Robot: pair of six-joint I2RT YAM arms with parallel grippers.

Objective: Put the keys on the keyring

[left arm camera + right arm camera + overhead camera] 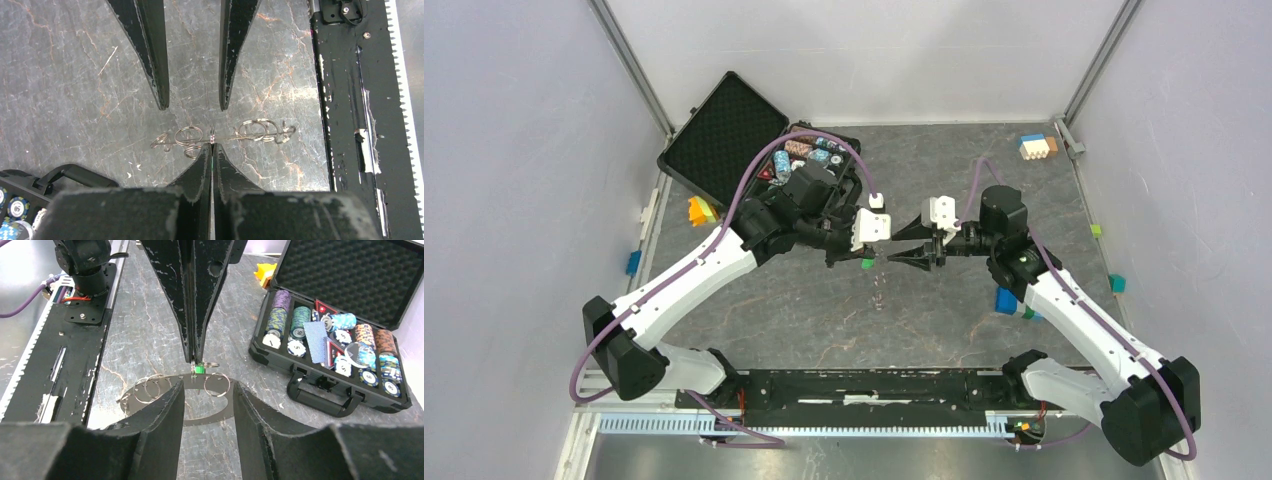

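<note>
Your top camera sits above and behind the arm bases point(709, 370) and looks down, taking in the whole desk point(824, 320) from near edge to far corners. Your left wrist camera sits close behind the left claw point(212, 146), looking down toward the right edge, with the black rail point(345, 125) of the near edge along its right side. Your right wrist camera sits close behind the right claw point(207, 384) and faces the left edge, the open case point(330, 360) by the far left corner on its right. Both wrist views share the keyring point(207, 412) over the desk's middle, each showing the other's claw; all three show the rail.
</note>
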